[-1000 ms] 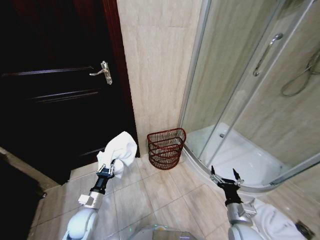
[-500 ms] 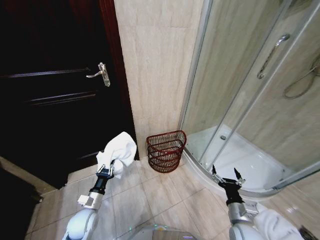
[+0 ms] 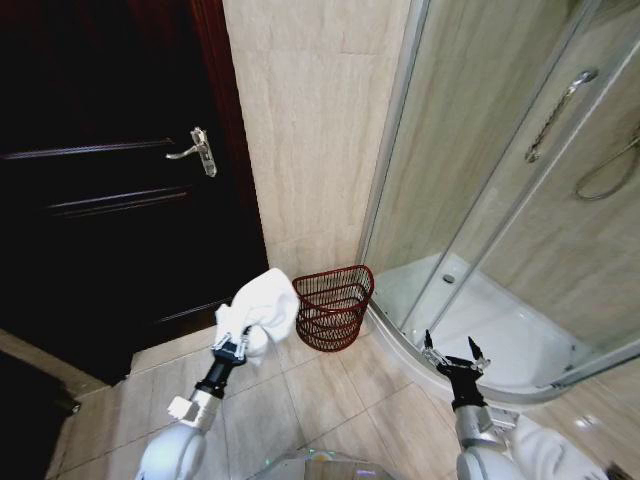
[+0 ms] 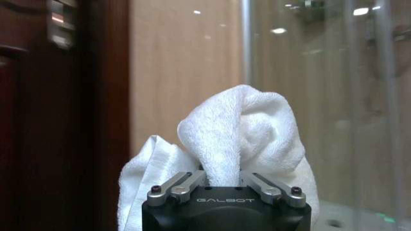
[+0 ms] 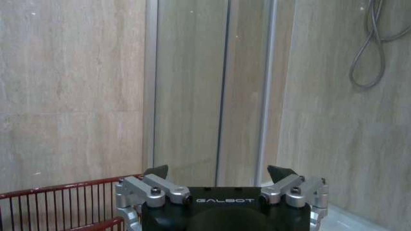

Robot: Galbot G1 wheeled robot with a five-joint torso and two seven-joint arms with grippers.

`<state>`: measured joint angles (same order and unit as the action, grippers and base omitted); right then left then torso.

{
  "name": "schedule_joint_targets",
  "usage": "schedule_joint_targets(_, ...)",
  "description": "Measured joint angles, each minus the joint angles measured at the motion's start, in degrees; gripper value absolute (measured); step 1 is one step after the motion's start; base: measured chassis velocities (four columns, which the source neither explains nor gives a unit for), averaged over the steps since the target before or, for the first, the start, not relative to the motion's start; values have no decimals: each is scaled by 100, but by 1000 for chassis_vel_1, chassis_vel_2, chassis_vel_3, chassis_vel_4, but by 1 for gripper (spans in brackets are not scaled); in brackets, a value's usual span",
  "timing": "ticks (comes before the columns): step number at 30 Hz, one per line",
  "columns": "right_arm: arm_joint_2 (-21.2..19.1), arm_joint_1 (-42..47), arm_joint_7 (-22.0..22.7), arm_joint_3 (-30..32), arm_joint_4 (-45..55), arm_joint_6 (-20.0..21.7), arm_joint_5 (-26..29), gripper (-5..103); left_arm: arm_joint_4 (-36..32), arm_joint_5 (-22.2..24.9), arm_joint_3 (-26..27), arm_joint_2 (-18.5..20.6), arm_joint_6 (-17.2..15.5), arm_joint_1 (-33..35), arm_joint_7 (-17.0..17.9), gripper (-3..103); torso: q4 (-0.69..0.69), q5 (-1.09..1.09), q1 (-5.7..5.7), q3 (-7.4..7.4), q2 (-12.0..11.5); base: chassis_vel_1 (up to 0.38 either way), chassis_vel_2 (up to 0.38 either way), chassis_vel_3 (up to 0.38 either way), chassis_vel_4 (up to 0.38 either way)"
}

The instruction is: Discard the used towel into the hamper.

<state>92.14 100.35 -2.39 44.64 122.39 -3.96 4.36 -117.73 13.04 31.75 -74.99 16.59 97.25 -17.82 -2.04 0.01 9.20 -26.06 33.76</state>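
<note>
Left gripper (image 3: 238,345) has its jaws clamped narrow on a white towel (image 3: 262,308). The towel bunches up above and ahead of the jaws, with a fold hanging off one side; the left wrist view shows the pinch (image 4: 222,185) taken at the bottom of the bundle only.

The hamper (image 3: 331,305) sits on the floor tiles ahead and to the right of the left jaws, against the tan wall (image 3: 310,130) and next to the shower rail (image 3: 400,335). In the head view the towel's edge reaches just about to the near rim, but the jaws themselves look short of the opening, not over it.

Right gripper (image 3: 452,359) is parked low by the shower base, jaws spread wide and empty. The hamper rim (image 5: 61,190) shows beside it in the right wrist view.

Risks, as a judgement:
- Letting go from here would likely drop the towel on the tiles or drape it over the near rim, since the bulk sits on the door side.
- The loose fold could snag the wire bars.
- The hamper looks light, so an arm bump could tip or shove it.
- The dark door (image 3: 110,180) is close on the left, so a swing could hit it.
</note>
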Motion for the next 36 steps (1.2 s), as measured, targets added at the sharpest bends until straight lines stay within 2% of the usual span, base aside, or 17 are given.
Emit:
schedule_joint_targets(3,0,-4,2,8,0,22,-8,100,-17,-29,-243,63,-186,-171,54,11,-1,0,0,-1,1,0,0,0,0)
schedule_joint_targets(4,0,-16,8,14,0,57,-11,100,-14,-45,-508,146,-390,-456,223,11,1,-1,1,-1,1,0,0,0,0)
schedule_joint_targets(6,0,-31,10,12,0,80,-14,100,3,-51,-630,189,-483,-619,315,11,2,0,1,-1,1,0,0,0,0)
schedule_joint_targets(8,0,-49,12,23,13,124,-32,100,99,2,-1022,350,-790,-1191,563,11,2,0,2,-3,1,0,0,0,0)
schedule_joint_targets(9,0,-49,12,23,13,124,-32,100,99,2,-1022,350,-790,-1191,563,11,2,0,2,-3,1,0,0,0,0)
schedule_joint_targets(11,0,-41,27,70,50,136,-64,100,298,233,-1507,542,-1000,-1804,785,11,0,0,3,-3,1,0,0,0,0)
schedule_joint_targets(14,0,-30,48,99,84,139,-114,100,555,433,-1922,703,-995,-2247,927,11,0,0,3,-3,2,0,0,0,0)
schedule_joint_targets(15,0,-19,54,109,106,139,-140,100,703,520,-2128,765,-978,-2478,969,11,-1,0,3,-3,2,0,0,0,0)
schedule_joint_targets(16,-1,2,77,116,164,142,-199,100,1124,685,-2579,844,-904,-3103,1027,11,-1,-1,3,-3,2,0,0,0,0)
schedule_joint_targets(18,0,8,92,118,189,142,-231,100,1358,744,-2753,852,-869,-3424,1039,11,0,0,3,-3,2,0,0,0,0)
schedule_joint_targets(19,-1,15,104,119,226,142,-291,100,1767,818,-3015,820,-825,-3993,1043,11,3,0,3,-4,2,0,0,0,0)
schedule_joint_targets(20,-1,15,104,119,226,142,-291,100,1767,818,-3015,820,-825,-3993,1043,11,3,0,3,-4,2,0,0,0,0)
schedule_joint_targets(24,0,33,168,142,288,114,-398,100,3185,817,-3480,521,-587,-5362,936,11,2,0,5,-5,2,0,0,0,0)
schedule_joint_targets(26,-1,58,200,149,313,87,-395,100,3553,815,-3545,443,-568,-5663,901,11,2,1,5,-4,3,0,0,0,0)
schedule_joint_targets(29,-1,121,254,171,381,16,-324,100,4165,844,-3700,347,-661,-6194,868,11,0,1,5,-5,3,0,0,0,0)
schedule_joint_targets(34,-1,193,266,260,429,-127,-143,100,4628,262,-3939,305,-1003,-6614,958,11,0,1,5,-4,4,0,0,0,0)
schedule_joint_targets(36,0,205,266,284,429,-162,-96,100,4660,243,-4064,332,-1145,-6667,967,11,0,1,5,-4,4,0,0,0,0)
